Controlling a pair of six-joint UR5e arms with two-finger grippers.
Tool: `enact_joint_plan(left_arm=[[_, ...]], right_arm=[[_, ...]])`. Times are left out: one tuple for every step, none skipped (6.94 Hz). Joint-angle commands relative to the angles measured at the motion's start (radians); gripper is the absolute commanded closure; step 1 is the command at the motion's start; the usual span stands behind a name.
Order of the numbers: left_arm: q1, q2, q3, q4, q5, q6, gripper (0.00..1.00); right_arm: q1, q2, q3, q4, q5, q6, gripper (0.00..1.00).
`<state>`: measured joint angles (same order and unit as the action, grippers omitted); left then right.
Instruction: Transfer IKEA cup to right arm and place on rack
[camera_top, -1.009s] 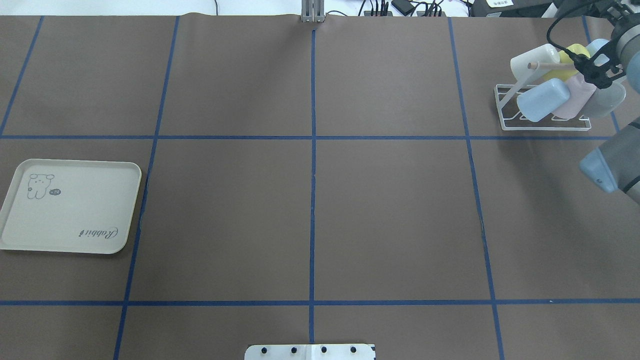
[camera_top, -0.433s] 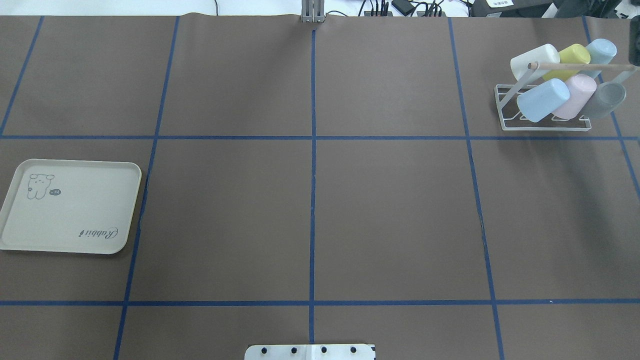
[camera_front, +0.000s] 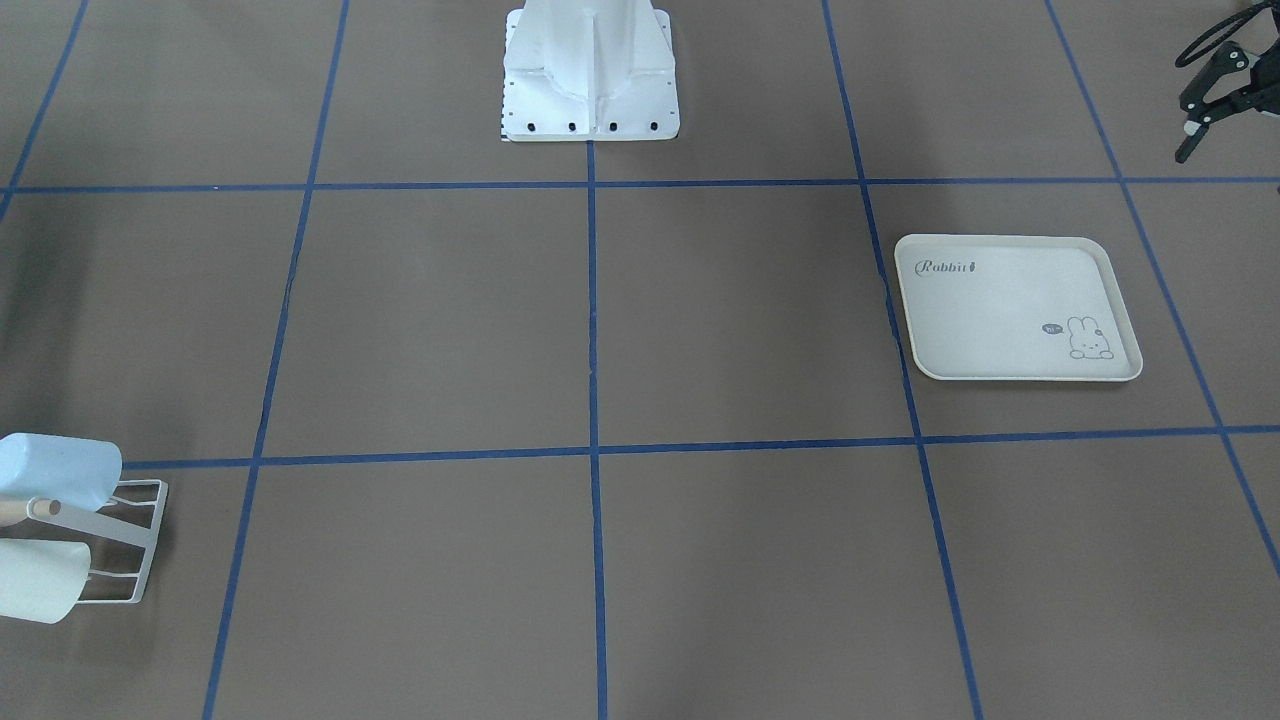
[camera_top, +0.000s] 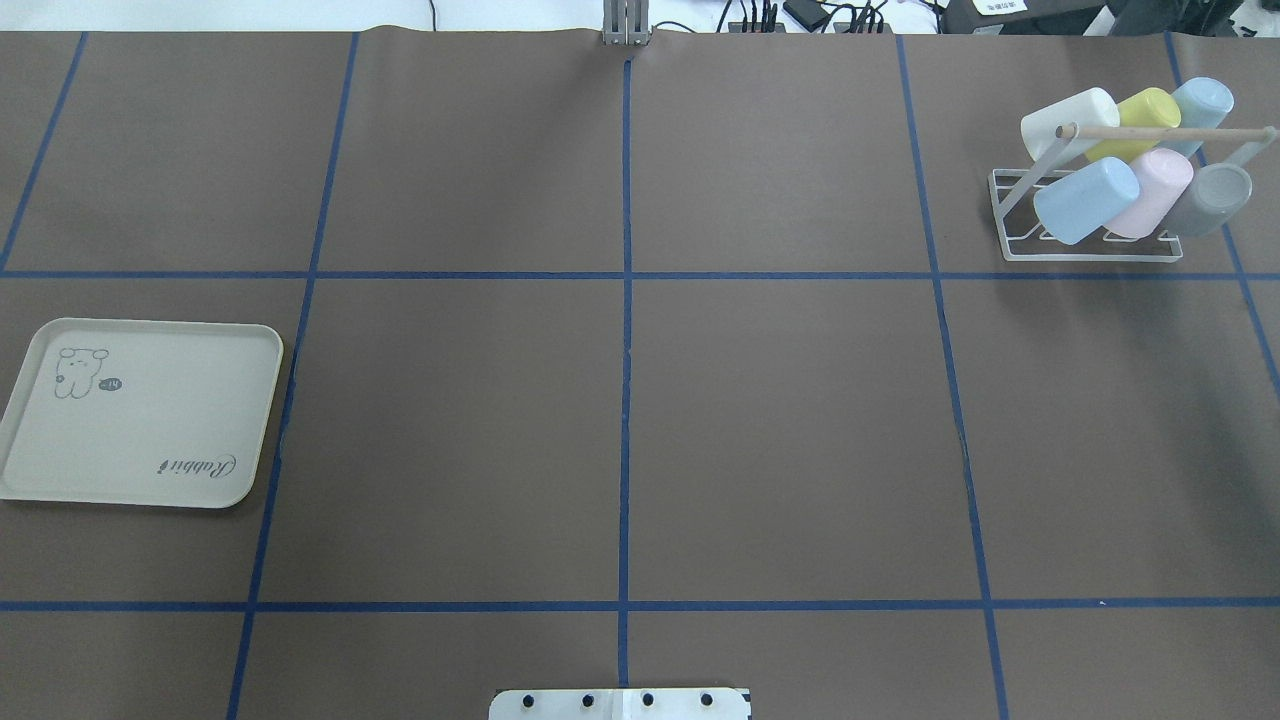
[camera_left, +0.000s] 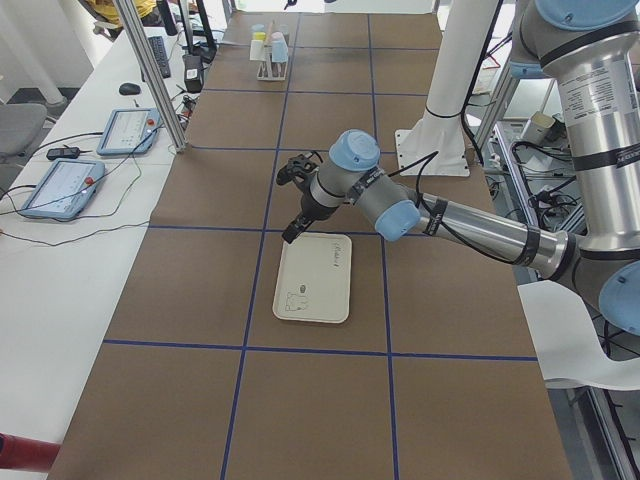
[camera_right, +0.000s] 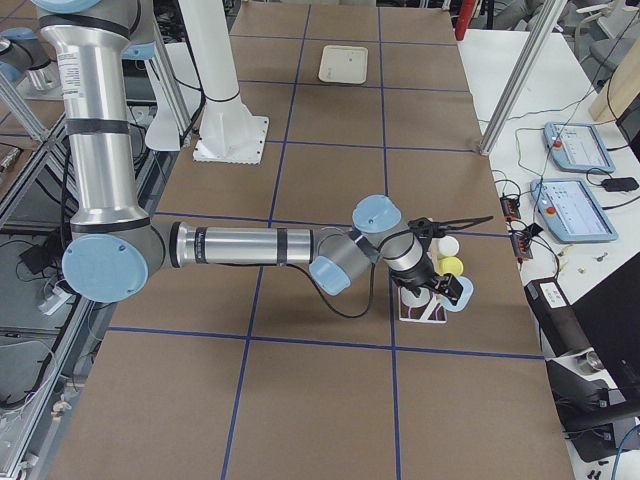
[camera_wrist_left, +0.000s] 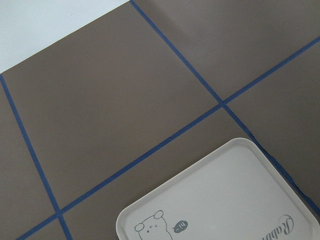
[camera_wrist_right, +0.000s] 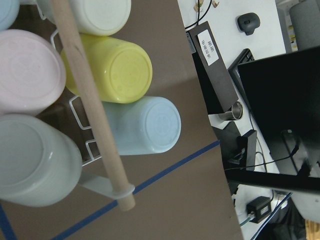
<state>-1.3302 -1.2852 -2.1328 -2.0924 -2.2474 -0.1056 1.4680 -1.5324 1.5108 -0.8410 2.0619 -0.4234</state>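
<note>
Scanning overhead: cup-filled rack (camera_top: 1150, 131) at 2 o'clock. Side view alone catches right gripper (camera_right: 453, 292) at rack; left gripper (camera_left: 293, 232) near tray (camera_left: 313, 285); both grips open and empty.

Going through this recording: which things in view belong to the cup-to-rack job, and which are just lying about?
Part of the job:
- rack
- six cups hung on it
- right arm, reaching to the rack
- left arm, for the hand-over

Lying about:
- rabbit tray, with nothing on it
- two tablets on the side table
</note>
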Motion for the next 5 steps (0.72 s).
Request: enact_joint_plan(left_arm=[[-0.013, 0.003, 0.004, 0.000, 0.000, 0.000, 0.00], [-0.041, 0.003, 0.005, 0.005, 0.002, 0.006, 0.00], [-0.064, 0.006, 0.013, 0.023, 0.003, 0.006, 0.00], [-0.066, 0.023, 0.040, 0.062, 0.003, 0.006, 0.00], [-0.067, 0.030, 0.047, 0.134, 0.005, 0.007, 0.00]], right_arm=[[0.077, -0.099, 0.009, -0.052, 0.174, 0.371, 0.02], [0.113, -0.110, 0.012, -0.141, 0.275, 0.452, 0.02], [0.153, -0.112, 0.067, -0.344, 0.384, 0.460, 0.01], [0.172, -0.106, 0.159, -0.667, 0.400, 0.459, 0.00], [0.173, -0.120, 0.255, -0.848, 0.294, 0.442, 0.00]])
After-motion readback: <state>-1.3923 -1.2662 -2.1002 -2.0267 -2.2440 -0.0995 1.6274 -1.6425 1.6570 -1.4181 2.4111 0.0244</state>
